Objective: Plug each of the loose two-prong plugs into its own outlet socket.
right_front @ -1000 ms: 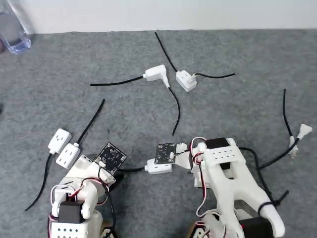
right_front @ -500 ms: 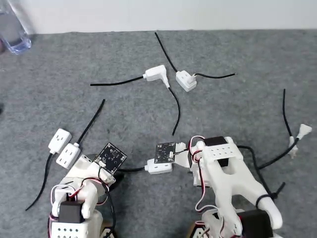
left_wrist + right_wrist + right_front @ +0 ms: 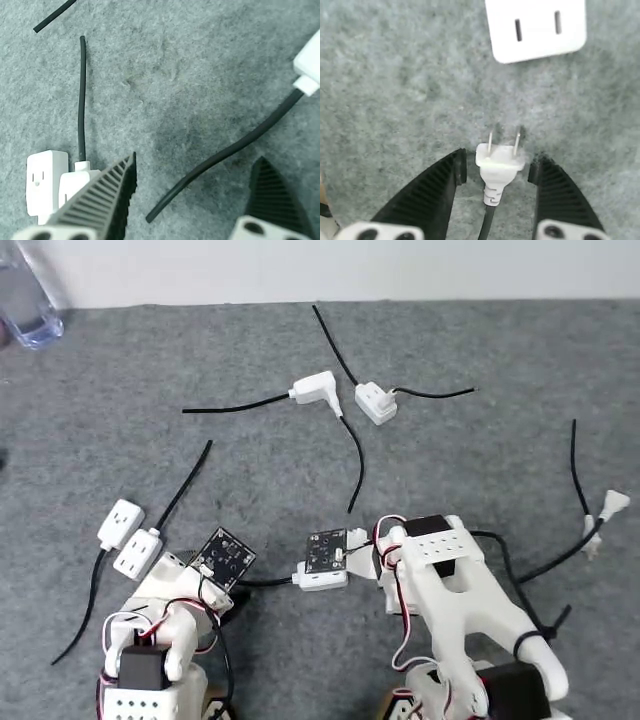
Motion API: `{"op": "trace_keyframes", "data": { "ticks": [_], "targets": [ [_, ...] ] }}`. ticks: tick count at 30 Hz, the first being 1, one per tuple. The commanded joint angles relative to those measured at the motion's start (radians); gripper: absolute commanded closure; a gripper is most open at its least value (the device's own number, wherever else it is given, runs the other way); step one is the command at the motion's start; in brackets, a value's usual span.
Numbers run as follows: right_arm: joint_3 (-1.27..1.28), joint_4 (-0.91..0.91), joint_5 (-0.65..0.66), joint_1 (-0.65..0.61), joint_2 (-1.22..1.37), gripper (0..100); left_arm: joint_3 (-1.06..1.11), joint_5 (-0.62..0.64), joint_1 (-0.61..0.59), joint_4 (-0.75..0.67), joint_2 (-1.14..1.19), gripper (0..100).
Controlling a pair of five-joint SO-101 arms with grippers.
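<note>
My right gripper [image 3: 497,162] is part open around a white two-prong plug [image 3: 499,159], its prongs aimed at the slotted face of a white socket [image 3: 536,27] a short gap away. In the high view that socket [image 3: 320,578] lies on the carpet just left of the right arm [image 3: 440,560]. My left gripper [image 3: 192,170] is open and holds nothing; it hovers over the loose end of the socket's black cord [image 3: 220,155]. Two white pieces [image 3: 128,538] lie side by side at the left.
At the back lie a white plug [image 3: 315,388] and a white socket [image 3: 375,402], each on a black cord. Another plug [image 3: 612,504] rests at the far right edge. A clear container [image 3: 25,300] stands in the back left corner. Grey carpet [image 3: 480,470] covers the table.
The right arm has shifted a little to the left. The left arm has not moved.
</note>
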Motion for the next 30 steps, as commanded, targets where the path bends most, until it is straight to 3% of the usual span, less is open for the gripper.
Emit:
{"op": "trace_keyframes", "data": {
  "ticks": [1, 11, 25, 30],
  "targets": [
    [-0.032, -0.010, 0.003, -0.007, 0.004, 78.2, -0.004, -0.008, -0.003, 0.006, -0.011, 66],
    [-0.029, -0.008, 0.041, 0.054, 0.004, 78.6, -0.004, -0.008, -0.005, 0.006, -0.011, 66],
    [0.005, -0.045, 0.040, 0.030, 0.041, 78.7, -0.004, -0.008, -0.005, 0.006, -0.011, 66],
    [-0.034, -0.021, 0.038, 0.028, 0.093, 83.5, -0.004, -0.008, -0.005, 0.006, -0.011, 66]
  ]
}}
